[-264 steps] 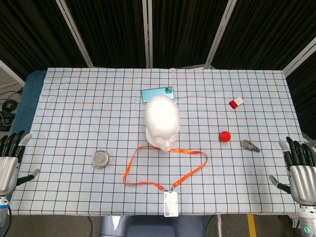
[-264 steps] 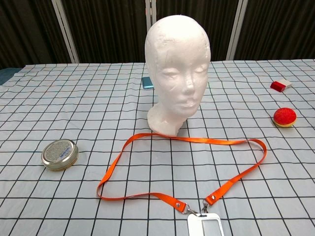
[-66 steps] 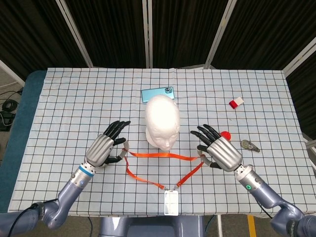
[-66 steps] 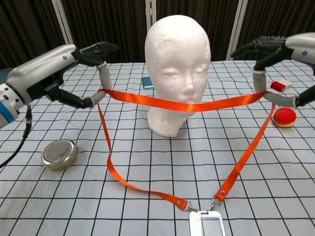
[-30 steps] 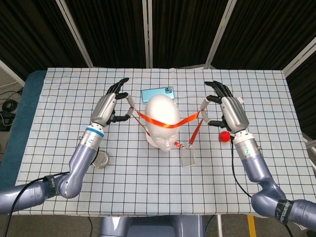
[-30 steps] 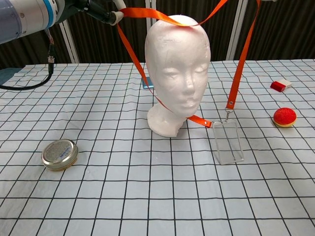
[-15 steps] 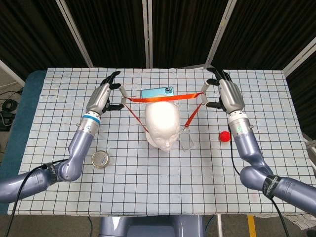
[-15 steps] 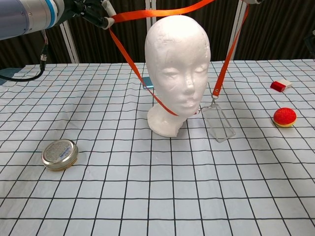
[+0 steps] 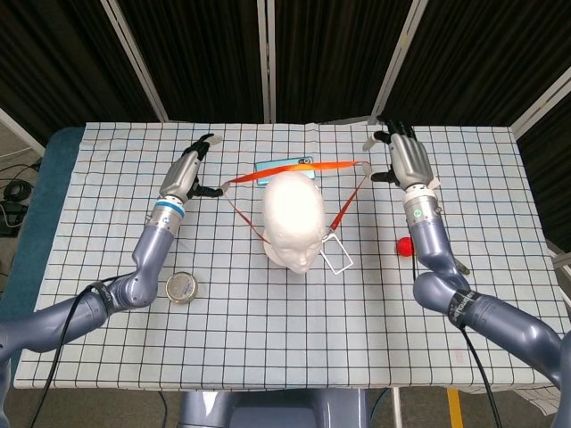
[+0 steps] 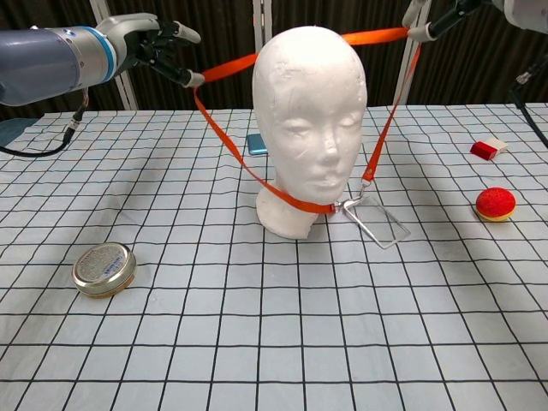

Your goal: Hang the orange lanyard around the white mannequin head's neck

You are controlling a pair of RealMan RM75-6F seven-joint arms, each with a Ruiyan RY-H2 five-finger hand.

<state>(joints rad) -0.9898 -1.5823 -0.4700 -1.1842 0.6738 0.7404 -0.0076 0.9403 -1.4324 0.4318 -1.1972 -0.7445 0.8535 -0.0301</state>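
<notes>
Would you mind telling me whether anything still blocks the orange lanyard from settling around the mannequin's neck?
Nothing visible does. The orange lanyard already loops the white mannequin head: its top span, held up by the left hand and right hand, runs behind the head, above the phone.

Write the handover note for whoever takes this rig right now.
Left hand: holds the orange lanyard up, left of the white mannequin head.
Right hand: holds the strap on the other side.
Strap runs behind the head; the front hangs at the neck, and the badge holder touches the table.
Done: loop is over the head.
Left: lower both hands, release the strap onto the neck.
</notes>
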